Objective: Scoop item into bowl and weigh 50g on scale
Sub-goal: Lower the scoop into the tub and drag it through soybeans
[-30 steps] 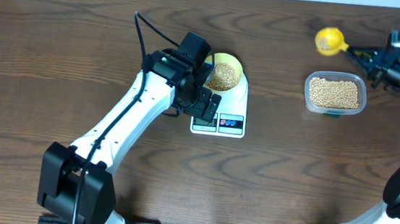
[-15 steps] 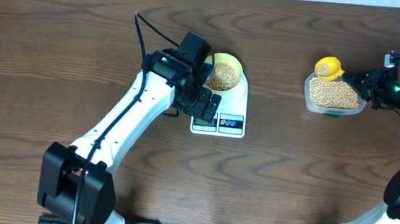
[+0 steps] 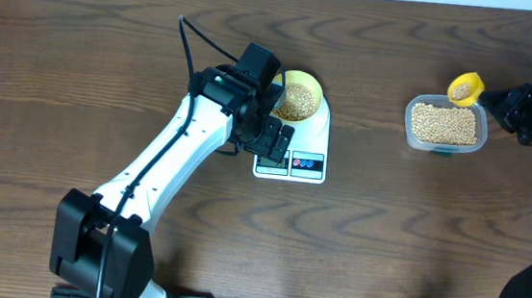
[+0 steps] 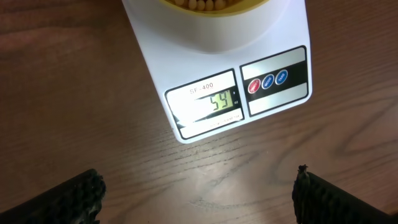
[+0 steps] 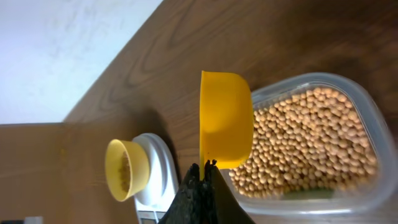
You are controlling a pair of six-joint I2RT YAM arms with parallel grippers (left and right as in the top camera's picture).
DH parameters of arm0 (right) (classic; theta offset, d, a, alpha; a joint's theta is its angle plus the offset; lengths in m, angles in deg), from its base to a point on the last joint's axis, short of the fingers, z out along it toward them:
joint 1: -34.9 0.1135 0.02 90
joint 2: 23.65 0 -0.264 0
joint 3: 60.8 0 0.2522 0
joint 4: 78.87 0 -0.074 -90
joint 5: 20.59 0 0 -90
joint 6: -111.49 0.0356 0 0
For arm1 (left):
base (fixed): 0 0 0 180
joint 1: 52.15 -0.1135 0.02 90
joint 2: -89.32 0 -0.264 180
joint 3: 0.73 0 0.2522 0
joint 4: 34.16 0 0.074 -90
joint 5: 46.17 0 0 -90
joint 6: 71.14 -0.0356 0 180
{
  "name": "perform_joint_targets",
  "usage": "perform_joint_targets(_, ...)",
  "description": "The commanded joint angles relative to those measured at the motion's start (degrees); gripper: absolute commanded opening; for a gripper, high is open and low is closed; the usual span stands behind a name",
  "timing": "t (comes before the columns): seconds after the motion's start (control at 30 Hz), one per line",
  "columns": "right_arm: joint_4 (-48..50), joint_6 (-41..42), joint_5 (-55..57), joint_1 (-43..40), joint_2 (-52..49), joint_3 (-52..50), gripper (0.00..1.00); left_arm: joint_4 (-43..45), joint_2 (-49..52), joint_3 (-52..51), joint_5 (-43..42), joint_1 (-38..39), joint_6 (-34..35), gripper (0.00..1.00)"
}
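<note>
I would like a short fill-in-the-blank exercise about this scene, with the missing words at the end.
1. The bowl stands on the ____.
2. The right hand holds a yellow ____.
3. The left hand is not shut but ____.
4. The clear tub holds ____.
Missing words: scale, scoop, open, beans.

Your left gripper (image 3: pixel 273 142) is hanging over the front left part of the scale (image 3: pixel 317 139), and the bowl (image 3: pixel 312 82) is sitting on the back part with beans (image 3: pixel 297 102) inside. At the far right, your right gripper (image 3: pixel 504 97) is gripping the yellow scoop (image 3: pixel 464 87) at the far edge of the tub (image 3: pixel 407 132), which is carrying more beans.
</note>
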Motion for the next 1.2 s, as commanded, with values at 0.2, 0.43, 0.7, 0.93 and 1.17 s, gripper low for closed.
perform_joint_targets(0.2, -5.2, -6.78, 22.14, 9.46, 1.53, 1.11, 0.01, -0.11, 0.46, -0.2, -0.07, -0.2, 0.33, 0.98)
perform_joint_targets(0.43, -5.27, -14.08, 34.49, 15.45, 1.53, 1.11, 0.01, -0.11, 0.46, -0.17, -0.07, -0.2, 0.33, 0.98)
perform_joint_targets(0.7, -5.84, -22.58, 43.95, 20.11, 1.53, 1.38, 0.01, -0.11, 0.46, -0.17, -0.07, -0.2, 0.33, 0.98)
perform_joint_targets(0.93, -7.8, -30.12, 52.76, 24.13, 1.53, 4.11, 0.01, -0.11, 0.46, -0.2, -0.07, -0.2, 0.33, 0.98)
perform_joint_targets(1.17, -15.1, -28.5, 52.81, 25.64, 1.51, 11.17, 0.01, -0.11, 0.46, -0.2, -0.07, -0.2, 0.33, 0.98)
